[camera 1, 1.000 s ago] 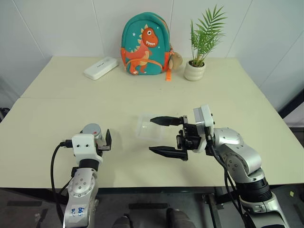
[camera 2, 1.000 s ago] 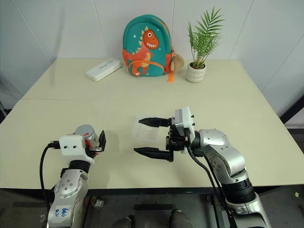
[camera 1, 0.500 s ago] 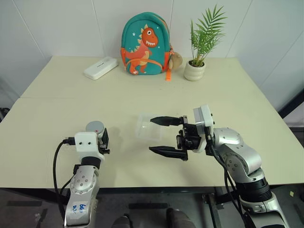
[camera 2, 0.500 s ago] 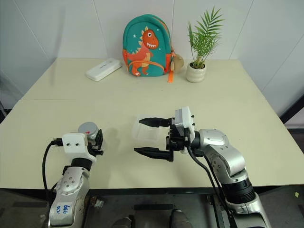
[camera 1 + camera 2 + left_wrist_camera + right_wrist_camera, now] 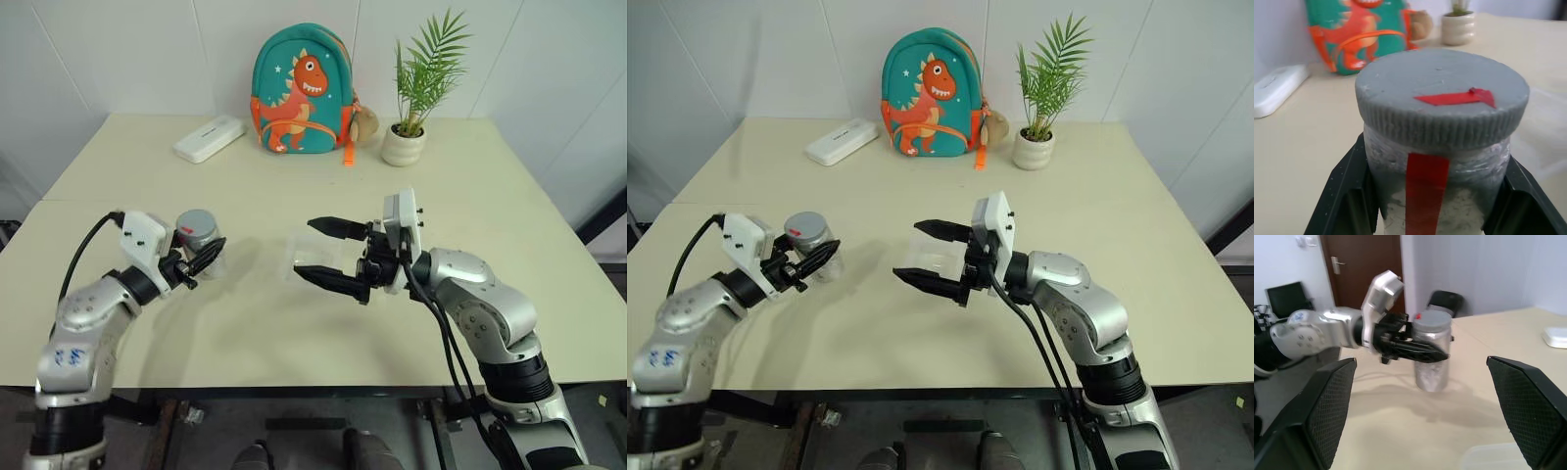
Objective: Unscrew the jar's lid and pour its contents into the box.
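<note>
Jar (image 5: 202, 246) pinched between left gripper (image 5: 201, 260) fingers above the table (image 5: 245, 323), grey lid (image 5: 1442, 95) screwed on, contents hidden, right gripper (image 5: 326, 254) spread wide over clear box (image 5: 933, 257).

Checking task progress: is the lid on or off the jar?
On. The grey lid sits flush atop the jar, which the left hand holds upright.
</note>
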